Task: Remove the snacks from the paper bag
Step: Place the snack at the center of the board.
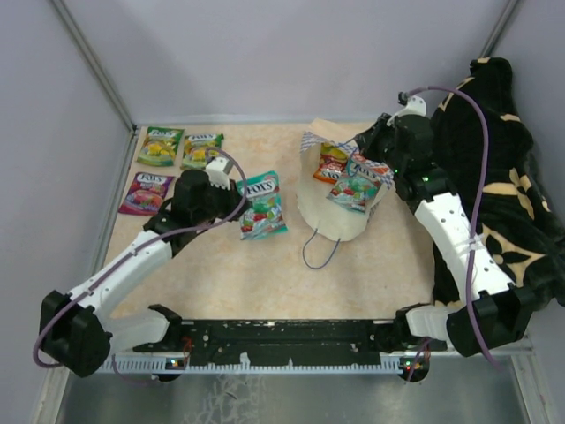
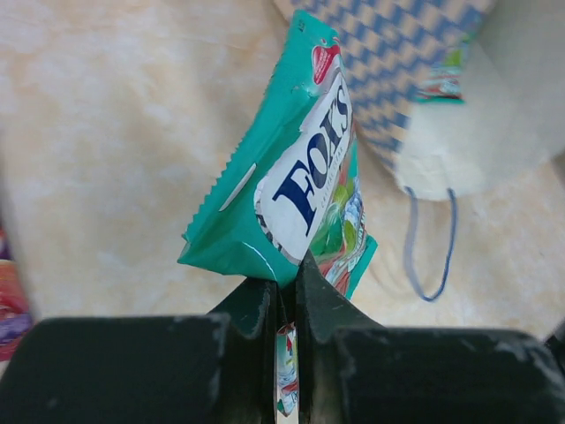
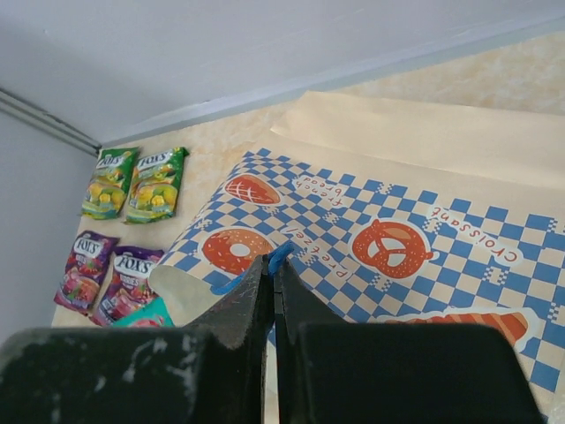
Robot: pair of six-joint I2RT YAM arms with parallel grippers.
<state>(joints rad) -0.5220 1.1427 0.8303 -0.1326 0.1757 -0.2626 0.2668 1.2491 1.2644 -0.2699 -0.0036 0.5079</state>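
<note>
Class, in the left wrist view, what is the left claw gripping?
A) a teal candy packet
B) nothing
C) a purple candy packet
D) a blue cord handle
A: the left claw is shut on the lower edge of the teal candy packet, which stands up between its fingers.

Lab-style robot cell: grey wall panels (image 1: 265, 53), metal corner struts (image 1: 91, 64), beige tabletop (image 1: 265, 274), left arm (image 1: 124, 269), right arm (image 1: 455, 231) on black rail (image 1: 282, 334).

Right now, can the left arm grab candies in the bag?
Probably not yet: the left gripper is shut on a teal packet, so it can't pinch the bag's candies.
</note>
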